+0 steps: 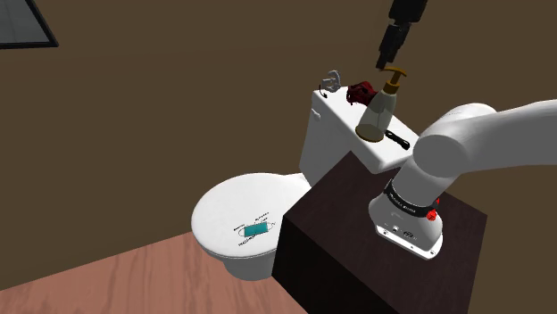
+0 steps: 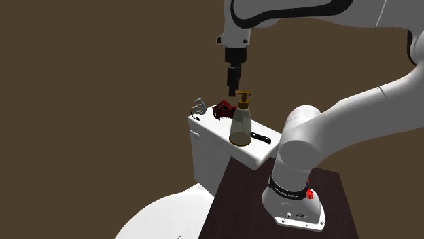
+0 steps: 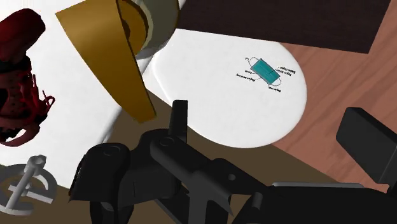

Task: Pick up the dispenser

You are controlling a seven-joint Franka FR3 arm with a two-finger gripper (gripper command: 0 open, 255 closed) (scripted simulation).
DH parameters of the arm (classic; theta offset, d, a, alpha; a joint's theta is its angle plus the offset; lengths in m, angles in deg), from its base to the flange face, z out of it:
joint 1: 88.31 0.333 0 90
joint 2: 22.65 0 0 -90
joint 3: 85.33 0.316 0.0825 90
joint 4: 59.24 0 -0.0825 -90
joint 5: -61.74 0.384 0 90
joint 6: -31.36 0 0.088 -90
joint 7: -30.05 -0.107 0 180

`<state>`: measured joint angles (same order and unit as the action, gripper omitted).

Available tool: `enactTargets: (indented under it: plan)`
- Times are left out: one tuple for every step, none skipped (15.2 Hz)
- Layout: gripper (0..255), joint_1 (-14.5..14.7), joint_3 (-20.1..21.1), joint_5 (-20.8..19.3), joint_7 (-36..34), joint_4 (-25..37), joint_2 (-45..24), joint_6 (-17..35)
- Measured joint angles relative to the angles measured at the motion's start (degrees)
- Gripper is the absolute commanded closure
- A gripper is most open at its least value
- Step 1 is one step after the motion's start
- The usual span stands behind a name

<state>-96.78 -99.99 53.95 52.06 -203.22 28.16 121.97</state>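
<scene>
No text can be read. Small print surrounds the teal face mask (image 3: 266, 70) pictured on the white toilet lid (image 3: 216, 102), and faint white lettering runs along the arm's dark band (image 1: 403, 203); both are too small to make out.

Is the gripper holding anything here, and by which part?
Nothing. The gripper hangs beside the pump top of the dispenser, jaws apart and empty.

A white arm (image 1: 486, 143) was seen, ringed by a dark band (image 1: 406, 198), dotted red beside it, ended by a black gripper (image 1: 382, 62).
</scene>
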Motion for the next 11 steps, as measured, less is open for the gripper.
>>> enactTargets:
  plan:
    - [0,-0.78,-1.33,-1.31,1.28,-0.23,0.37,0.24]
    - [0,-1.42,-2.53,-2.47,2.37,-0.51,0.48,0.83]
    - [0,-2.17,-3.97,-3.79,3.68,-0.74,0.62,1.36]
    - [0,-2.88,-5.25,-5.01,4.87,-0.89,0.83,1.74]
    - [0,-3.42,-6.42,-6.05,5.85,-1.01,0.69,2.44]
    - [0,-3.96,-7.61,-7.08,6.88,-0.85,0.51,2.93]
    - [0,-4.49,-9.20,-8.29,8.16,-0.67,-0.08,3.85]
    - [0,-4.83,-10.00,-8.98,8.77,-0.98,-0.16,4.50]
    - [0,-5.03,-10.48,-9.41,9.00,-1.60,-0.18,5.28]
    - [0,-5.25,-10.81,-9.77,9.13,-2.40,0.03,5.93]
    - [0,-5.30,-11.07,-9.99,9.09,-3.15,-0.08,6.80]
